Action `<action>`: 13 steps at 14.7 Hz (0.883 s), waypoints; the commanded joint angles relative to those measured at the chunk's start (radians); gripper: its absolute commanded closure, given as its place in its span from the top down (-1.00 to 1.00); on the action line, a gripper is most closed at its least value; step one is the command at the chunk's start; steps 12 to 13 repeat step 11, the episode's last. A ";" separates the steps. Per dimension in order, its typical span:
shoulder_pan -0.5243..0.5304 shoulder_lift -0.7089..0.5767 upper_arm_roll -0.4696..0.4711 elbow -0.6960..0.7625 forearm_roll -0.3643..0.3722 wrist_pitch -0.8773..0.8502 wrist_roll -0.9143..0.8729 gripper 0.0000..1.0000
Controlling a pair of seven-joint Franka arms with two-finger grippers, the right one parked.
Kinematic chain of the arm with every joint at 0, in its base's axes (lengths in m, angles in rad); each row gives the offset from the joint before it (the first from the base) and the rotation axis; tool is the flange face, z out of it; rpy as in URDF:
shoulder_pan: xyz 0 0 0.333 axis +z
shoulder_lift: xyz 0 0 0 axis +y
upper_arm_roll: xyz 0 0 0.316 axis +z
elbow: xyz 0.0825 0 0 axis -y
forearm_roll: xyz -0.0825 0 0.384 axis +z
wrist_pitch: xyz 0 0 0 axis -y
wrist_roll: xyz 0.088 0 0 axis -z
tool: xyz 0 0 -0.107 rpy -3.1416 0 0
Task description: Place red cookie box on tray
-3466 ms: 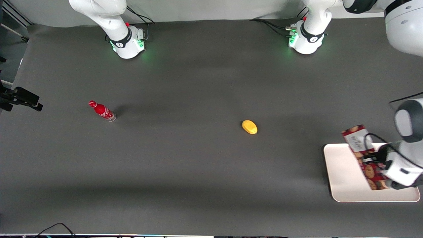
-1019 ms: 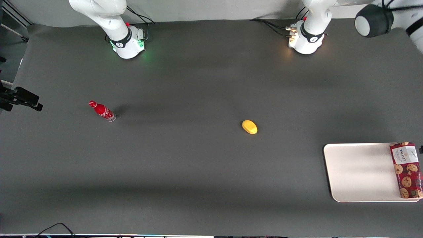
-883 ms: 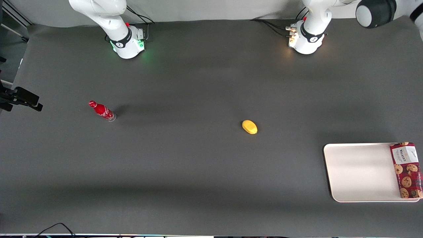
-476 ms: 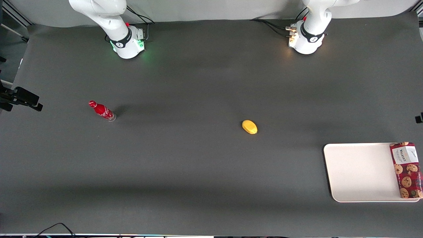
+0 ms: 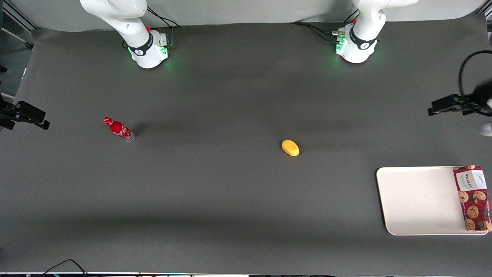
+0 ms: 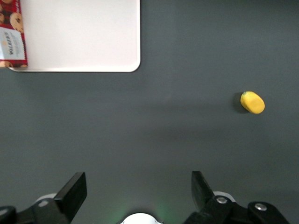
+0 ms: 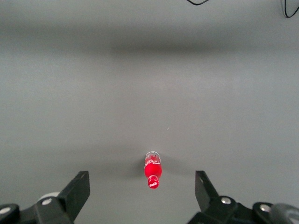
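End effector [image 6: 138,186] spread wide — box [image 5: 472,198] on tray [image 5: 419,200]

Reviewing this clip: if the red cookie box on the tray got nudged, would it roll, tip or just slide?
The red cookie box lies flat along one edge of the tray, so it would probably slide, not roll or tip. Its straight cardboard-like sides suggest it is stiff and fairly light. A push toward that edge might carry it over the low rim. The tool hangs open, well away.

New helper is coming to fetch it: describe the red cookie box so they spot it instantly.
Find the cream tray at the working arm's end of the table, with the open gripper high above bare table. The red cookie box lies along its outer edge: long, tartan, cookie-printed, unlike the small red bottle.
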 commanded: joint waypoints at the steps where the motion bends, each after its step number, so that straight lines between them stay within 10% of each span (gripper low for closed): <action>1: -0.001 -0.229 -0.030 -0.352 0.019 0.169 -0.033 1.00; 13: -0.001 -0.116 -0.045 -0.113 0.074 0.002 0.011 1.00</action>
